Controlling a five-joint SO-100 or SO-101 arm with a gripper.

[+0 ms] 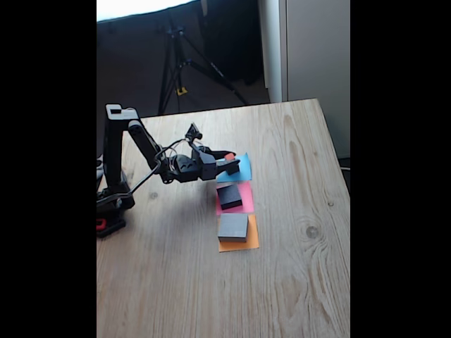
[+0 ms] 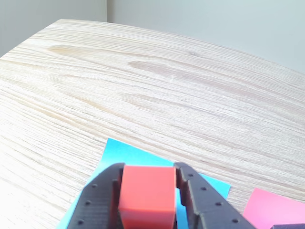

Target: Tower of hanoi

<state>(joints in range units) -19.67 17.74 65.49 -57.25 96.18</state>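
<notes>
Three paper squares lie in a row on the wooden table (image 1: 296, 282) in the fixed view: a blue paper square (image 1: 242, 169) farthest from the camera, a pink paper square (image 1: 243, 198) next, and an orange paper square (image 1: 243, 243) nearest; on the pink one sits the medium black block (image 1: 229, 196), on the orange one the large flat grey block (image 1: 233, 227), each reaching the left edge of its sheet and apart from the other; the arm (image 1: 141, 144) reaches from its base at the left of that view toward the blue square, and the gripper (image 1: 231, 163) hangs over that square's left part; in the wrist view the gripper (image 2: 147, 200) has its two black fingers (image 2: 97, 202) closed against the left and right faces of the tiniest red cube (image 2: 145, 193), which fills the gap between them; the blue paper square (image 2: 114, 152) lies beneath and behind the cube, and whether the cube touches the paper I cannot tell; a corner of the pink paper square (image 2: 271, 207) shows at the lower right of the wrist view; a tripod (image 1: 176, 63) stands on the floor beyond the table's far edge
</notes>
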